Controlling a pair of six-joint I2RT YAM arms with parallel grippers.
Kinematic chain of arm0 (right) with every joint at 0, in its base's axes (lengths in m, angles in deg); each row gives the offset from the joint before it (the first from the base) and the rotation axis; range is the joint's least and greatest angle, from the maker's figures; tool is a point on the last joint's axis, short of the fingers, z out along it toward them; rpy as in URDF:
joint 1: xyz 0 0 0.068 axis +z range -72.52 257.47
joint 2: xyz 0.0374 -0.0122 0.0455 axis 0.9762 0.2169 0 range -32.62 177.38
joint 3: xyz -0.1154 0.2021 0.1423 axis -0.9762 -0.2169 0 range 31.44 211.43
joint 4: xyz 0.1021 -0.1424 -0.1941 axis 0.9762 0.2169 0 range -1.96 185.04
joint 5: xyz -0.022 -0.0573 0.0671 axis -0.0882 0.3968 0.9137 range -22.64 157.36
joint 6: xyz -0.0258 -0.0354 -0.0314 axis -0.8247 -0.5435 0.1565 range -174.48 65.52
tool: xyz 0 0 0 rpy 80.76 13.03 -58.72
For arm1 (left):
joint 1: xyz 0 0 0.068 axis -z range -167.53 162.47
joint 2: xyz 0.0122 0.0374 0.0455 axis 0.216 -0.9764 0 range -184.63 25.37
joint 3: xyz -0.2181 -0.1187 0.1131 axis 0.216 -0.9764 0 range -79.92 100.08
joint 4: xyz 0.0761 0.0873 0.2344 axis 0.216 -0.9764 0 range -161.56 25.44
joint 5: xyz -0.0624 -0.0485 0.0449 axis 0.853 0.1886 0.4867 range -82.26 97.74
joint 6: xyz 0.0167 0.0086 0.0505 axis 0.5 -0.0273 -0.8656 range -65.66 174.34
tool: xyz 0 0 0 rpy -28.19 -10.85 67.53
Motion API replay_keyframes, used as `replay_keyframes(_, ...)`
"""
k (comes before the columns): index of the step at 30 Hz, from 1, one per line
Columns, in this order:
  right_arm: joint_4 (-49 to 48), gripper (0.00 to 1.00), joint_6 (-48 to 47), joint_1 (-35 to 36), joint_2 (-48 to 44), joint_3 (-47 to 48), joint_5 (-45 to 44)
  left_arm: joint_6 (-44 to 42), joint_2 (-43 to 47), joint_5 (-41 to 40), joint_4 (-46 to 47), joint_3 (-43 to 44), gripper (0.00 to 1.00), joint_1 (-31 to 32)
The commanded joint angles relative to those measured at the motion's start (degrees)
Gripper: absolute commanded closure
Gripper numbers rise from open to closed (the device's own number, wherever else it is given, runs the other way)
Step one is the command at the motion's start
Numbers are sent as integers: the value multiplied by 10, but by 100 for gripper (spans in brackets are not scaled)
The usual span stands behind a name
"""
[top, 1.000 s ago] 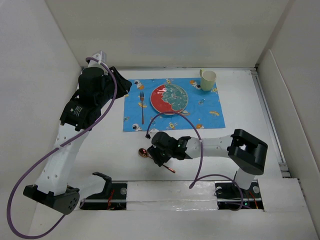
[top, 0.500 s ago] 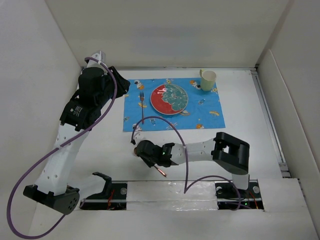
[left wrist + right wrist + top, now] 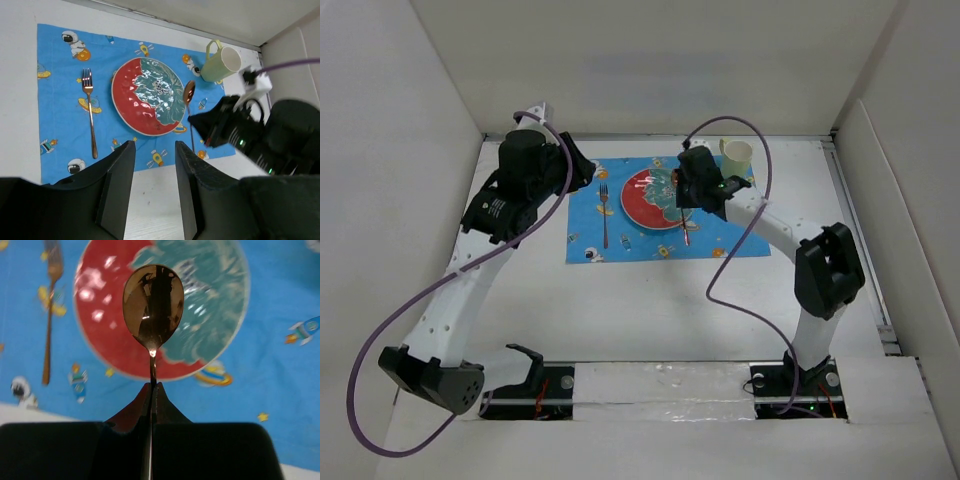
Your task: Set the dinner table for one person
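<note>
A copper-coloured spoon (image 3: 152, 305) is pinched by its handle in my right gripper (image 3: 154, 386), which is shut on it. In the top view the spoon (image 3: 686, 228) hangs over the blue cartoon-print mat (image 3: 720, 225) at the right edge of the red and teal plate (image 3: 658, 197), bowl pointing away. My left gripper (image 3: 154, 147) stands open and empty, high over the mat's left part. It looks down on the plate (image 3: 145, 102), the fork (image 3: 90, 110) and the spoon (image 3: 189, 92). The white dinner table (image 3: 650, 310) carries it all.
A fork (image 3: 604, 215) lies on the mat left of the plate. A pale green mug (image 3: 736, 158) stands at the mat's far right corner. White walls close in the table at the back and on both sides.
My right gripper shut on the spoon near the table's front edge, then carried it up to the mat beside the plate. My left gripper's jaws spread wider.
</note>
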Motion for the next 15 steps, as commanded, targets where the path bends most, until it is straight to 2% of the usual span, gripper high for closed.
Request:
replay_keyframes(1,49,100,8,-44,44,57,18,-14,3,25,39,-21,65,-2)
replay_keyframes(6,76,100,-8,-135,130,149,24,-8,4,52,63,-61,64,-2)
replay_keyframes(11,107,100,-23,-166,185,213,20,-6,3,55,68,-85,61,-2)
replay_keyframes(15,112,100,-34,-181,217,228,20,-12,-4,48,66,-84,60,-2)
